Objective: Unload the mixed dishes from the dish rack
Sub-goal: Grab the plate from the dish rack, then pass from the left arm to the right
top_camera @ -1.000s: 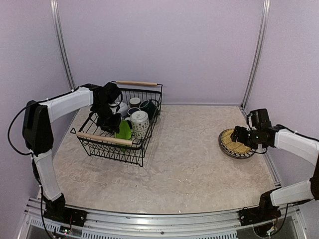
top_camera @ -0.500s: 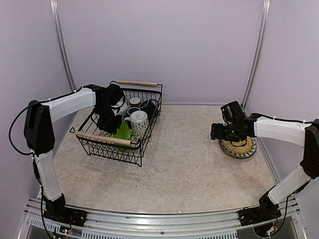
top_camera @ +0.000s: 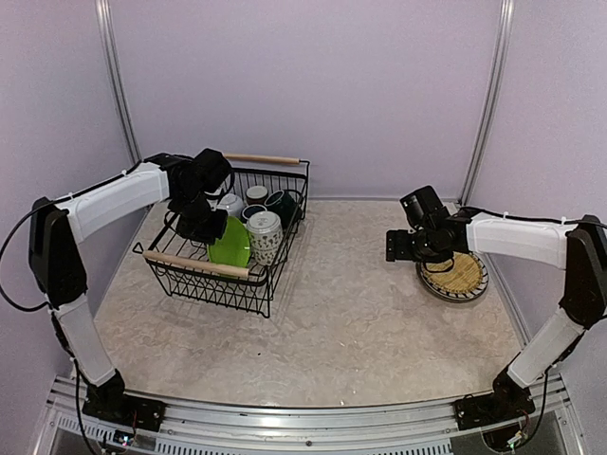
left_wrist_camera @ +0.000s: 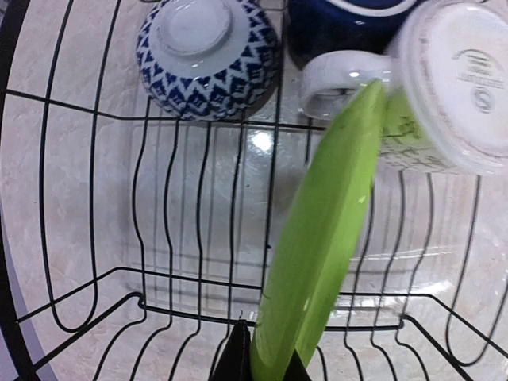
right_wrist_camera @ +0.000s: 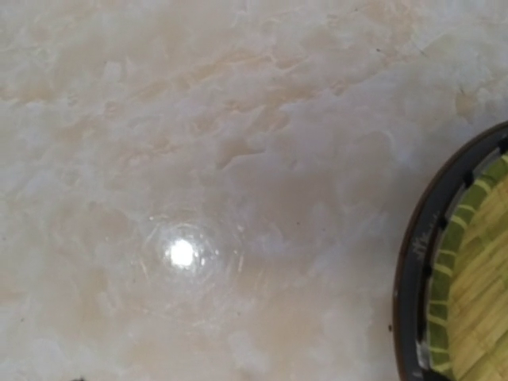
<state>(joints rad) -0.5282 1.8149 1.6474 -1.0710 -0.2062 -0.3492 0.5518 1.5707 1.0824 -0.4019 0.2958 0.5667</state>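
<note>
Gripping the upper rim of the lime green plate [left_wrist_camera: 325, 238] with the left jaws, closed on it inside the dish rack [top_camera: 199, 265]. Held on edge and tilted, far rim by the handle of the patterned white mug [left_wrist_camera: 444, 87], near a blue-and-white small bowl [left_wrist_camera: 208, 55]. Hovering over the tabletop [top_camera: 351, 313] with the right jaws, just beside the woven yellow plate [top_camera: 460, 275], on its rack side. Open there.

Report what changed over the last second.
The right gripper left the woven yellow plate and swung left over the table. The left gripper, clamped on the lime green plate, turned it inside the dish rack, showing more face. Yellow plate, rack and patterned white mug stayed put.
</note>
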